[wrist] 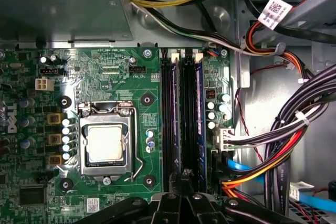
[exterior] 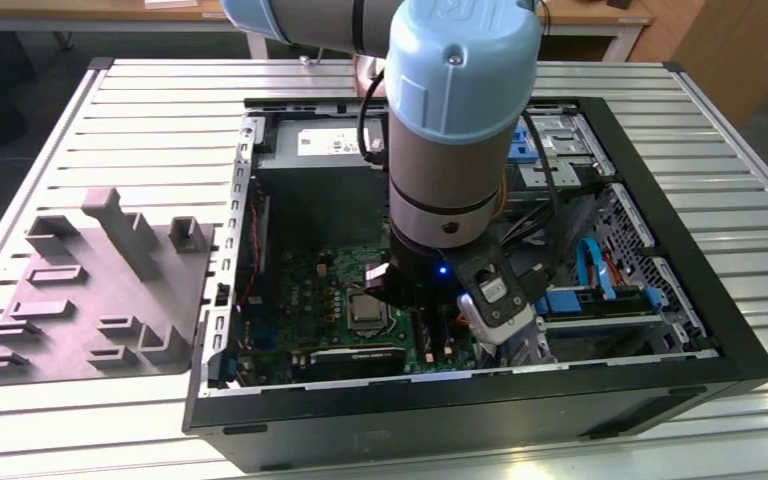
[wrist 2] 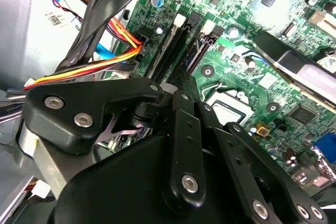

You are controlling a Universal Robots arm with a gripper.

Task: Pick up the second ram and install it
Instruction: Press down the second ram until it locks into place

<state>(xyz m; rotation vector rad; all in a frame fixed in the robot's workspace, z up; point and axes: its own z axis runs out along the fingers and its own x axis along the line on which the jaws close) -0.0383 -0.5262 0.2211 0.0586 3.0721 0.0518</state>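
The hand hangs low inside the case, over the motherboard's memory slots. A blue ram stands in the slot nearest the cables — seemingly seated, right at the fingertips. The hand is closed; whether it grips anything, I cannot tell. The stick looks light, stiff and fragile — best held by its long edges, off the chips.

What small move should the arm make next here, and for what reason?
Probably a slow, short descent straight toward the black memory slots. In the first wrist view the tool stands in line with them, beside the processor, and a blue memory stick lies along them. Whether it is seated, I cannot tell.
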